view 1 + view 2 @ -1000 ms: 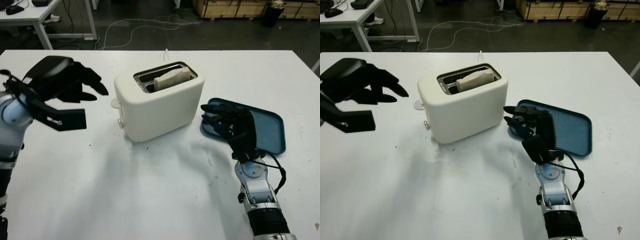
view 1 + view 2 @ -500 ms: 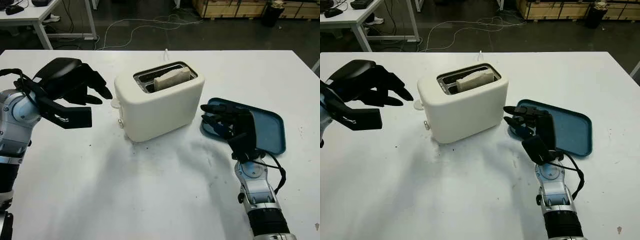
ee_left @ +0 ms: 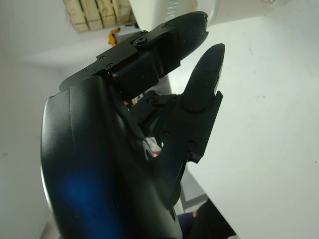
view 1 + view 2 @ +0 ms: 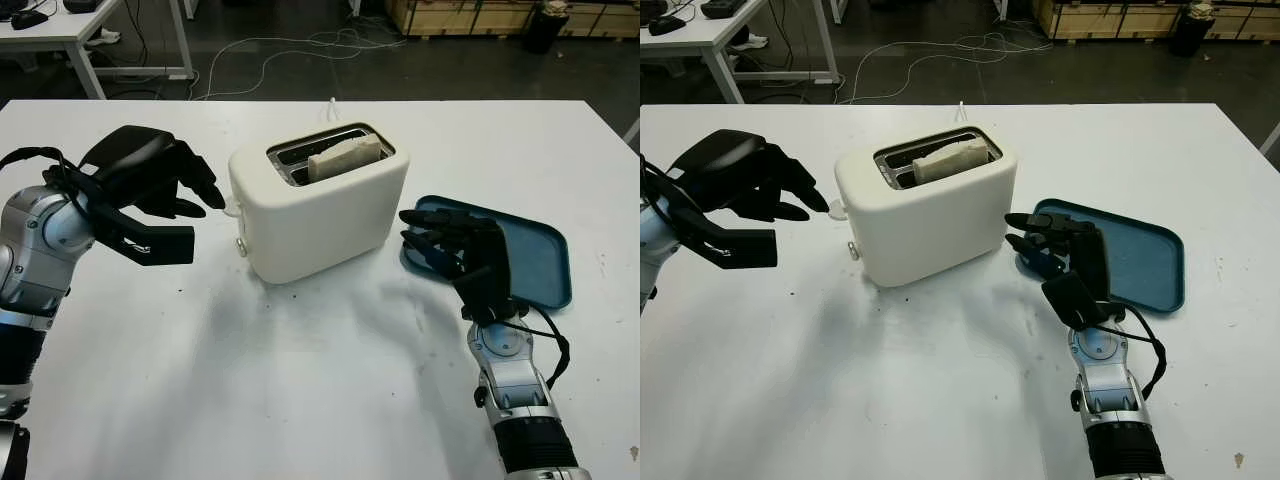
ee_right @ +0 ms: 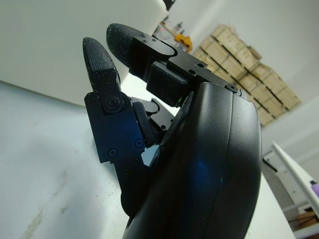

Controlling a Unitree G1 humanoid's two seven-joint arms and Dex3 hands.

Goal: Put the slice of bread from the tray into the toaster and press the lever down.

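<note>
standing near the middle of the white table (image 4: 300,400), the cream toaster (image 4: 320,215) has the slice of bread (image 4: 345,158) upright in one of its top slots, the crust poking a little above the rim. the other slot beside it holds nothing. the lever (image 4: 232,207) sticks out as a small tab on the toaster's left end face, high up near the top edge.

the left hand (image 4: 160,185) hangs above the table just left of the toaster, holding nothing — its fingertips (image 4: 212,198) point at the lever and sit right next to it; whether they actually touch it cannot be told. in the left wrist view the fingers (image 3: 199,89) reach out over the white table toward the toaster's pale body, uncurled.

the right hand (image 4: 462,255) is on the toaster's other side, over the near-left corner of the blue tray (image 4: 540,262), open and gripping nothing. its fingers point toward the toaster's right side but stay apart from it. the tray lies flat on the table, just right of the toaster, with no bread on it.

beyond the far edge of the table — a dark floor with a white cable (image 4: 290,50) trailing across it, and wooden crates (image 4: 470,15) at the back.
</note>
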